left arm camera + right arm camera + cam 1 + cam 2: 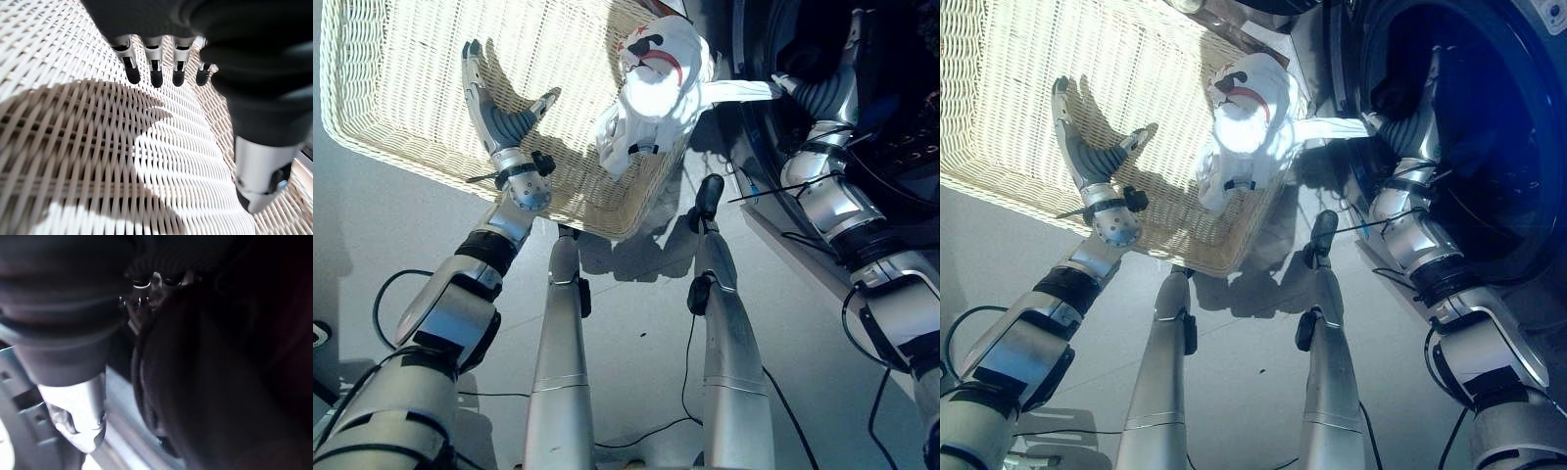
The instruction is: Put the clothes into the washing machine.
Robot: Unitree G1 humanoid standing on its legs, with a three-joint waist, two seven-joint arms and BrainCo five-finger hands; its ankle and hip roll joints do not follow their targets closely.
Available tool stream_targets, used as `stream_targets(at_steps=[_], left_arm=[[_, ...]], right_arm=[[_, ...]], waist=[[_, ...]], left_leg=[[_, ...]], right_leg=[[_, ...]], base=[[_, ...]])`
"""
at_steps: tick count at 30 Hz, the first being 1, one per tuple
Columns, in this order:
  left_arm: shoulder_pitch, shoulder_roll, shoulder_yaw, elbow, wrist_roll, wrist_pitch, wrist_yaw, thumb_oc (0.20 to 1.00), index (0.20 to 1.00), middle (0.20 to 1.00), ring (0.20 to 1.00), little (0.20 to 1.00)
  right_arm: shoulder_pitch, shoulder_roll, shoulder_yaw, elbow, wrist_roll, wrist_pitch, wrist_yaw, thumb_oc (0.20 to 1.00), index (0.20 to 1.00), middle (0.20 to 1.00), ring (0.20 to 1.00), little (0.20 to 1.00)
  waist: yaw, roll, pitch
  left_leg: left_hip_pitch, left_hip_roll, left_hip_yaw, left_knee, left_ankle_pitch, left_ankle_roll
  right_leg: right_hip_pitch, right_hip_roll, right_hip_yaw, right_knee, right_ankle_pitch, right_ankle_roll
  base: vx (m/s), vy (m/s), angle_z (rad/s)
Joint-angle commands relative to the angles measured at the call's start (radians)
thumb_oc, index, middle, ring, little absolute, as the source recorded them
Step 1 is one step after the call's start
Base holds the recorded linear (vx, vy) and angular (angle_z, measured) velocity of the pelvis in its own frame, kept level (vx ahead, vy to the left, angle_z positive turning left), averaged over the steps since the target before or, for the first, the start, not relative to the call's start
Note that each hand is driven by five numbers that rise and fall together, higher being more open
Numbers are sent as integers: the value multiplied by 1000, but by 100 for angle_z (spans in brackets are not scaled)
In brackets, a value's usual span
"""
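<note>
A white garment (656, 69) with red and black print is bunched over the right rim of the white wicker basket (401, 59). One white sleeve (1332, 127) stretches tight from it to my right hand (820, 93), which reaches into the dark opening of the washing machine (1498, 127). That hand's fingers are lost in the dark drum, and the right wrist view shows its brightly lit thumb beside dim shapes. My left hand (494, 113) hovers open over the basket's woven floor (171, 161), its fingers (156, 73) straight and holding nothing.
The basket lies on a pale floor (636, 294), close against the washing machine's front. The machine's round door rim (1342, 59) stands just right of the basket's corner.
</note>
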Motion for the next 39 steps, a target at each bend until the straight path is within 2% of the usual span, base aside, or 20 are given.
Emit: stream_targets(at_steps=[1,9,14,16,20,26,29,34,39], left_arm=[[9,-21,89,-49,52,-17,34,1000,1000,1000,1000,1000],[30,-34,99,-82,69,-1,45,1000,1000,1000,1000,1000],[36,-39,102,-89,78,7,40,1000,1000,1000,1000,1000],[36,-46,105,-93,83,13,40,1000,1000,1000,1000,1000],[33,-46,105,-100,77,23,33,1000,1000,1000,1000,1000],[19,-43,97,-86,66,26,19,1000,1000,1000,1000,1000],[18,-44,101,-81,-22,30,15,1000,1000,1000,1000,1000],[29,-56,133,-53,-125,25,-11,1000,1000,1000,1000,1000],[31,-65,146,-33,-122,21,-25,1000,1000,1000,1000,1000]], right_arm=[[2,-22,46,-95,-75,-57,36,1000,1000,1000,1000,1000],[28,-19,96,-202,-212,-129,172,1000,1000,1000,1000,1000],[24,-17,118,-220,-244,-156,200,1000,1000,1000,1000,1000],[12,-15,143,-241,-280,-164,263,1000,1000,1000,1000,1000],[-18,-25,202,-250,-290,-157,377,1000,1000,1000,1000,1000],[-61,-26,274,-225,-281,-148,454,1000,1000,1000,1000,1000],[-85,-24,317,-220,-298,-123,508,1000,1000,1000,1000,1000],[-113,-2,354,-218,-312,-82,559,1000,1000,1000,1000,1000],[-142,16,373,-217,-307,-70,550,1000,1000,1000,1000,1000]], waist=[[-35,74,-3],[-35,72,-3],[-32,71,-3],[-30,70,-3],[-24,69,-3],[-16,64,-3],[-10,66,-3],[-2,62,-3],[4,63,-3]], left_leg=[[26,-33,-20,-44,8,49],[25,-34,-22,-46,18,47],[27,-35,-21,-44,21,46],[26,-38,-23,-43,25,47],[26,-38,-25,-40,28,46],[28,-40,-29,-41,34,46],[25,-42,-32,-38,38,46],[26,-44,-37,-33,40,46],[25,-43,-40,-34,43,47]], right_leg=[[3,17,-23,122,-79,90],[-2,15,-23,128,-79,88],[1,14,-25,131,-79,89],[2,13,-28,131,-77,88],[2,8,-32,135,-77,87],[7,4,-42,133,-72,87],[3,3,-44,140,-72,86],[6,1,-50,144,-71,84],[5,3,-50,148,-74,79]], base=[[0,0,0],[0,0,0],[0,0,0],[0,0,0],[0,0,0],[2,-12,1],[0,0,0],[2,-4,1],[7,-4,3]])
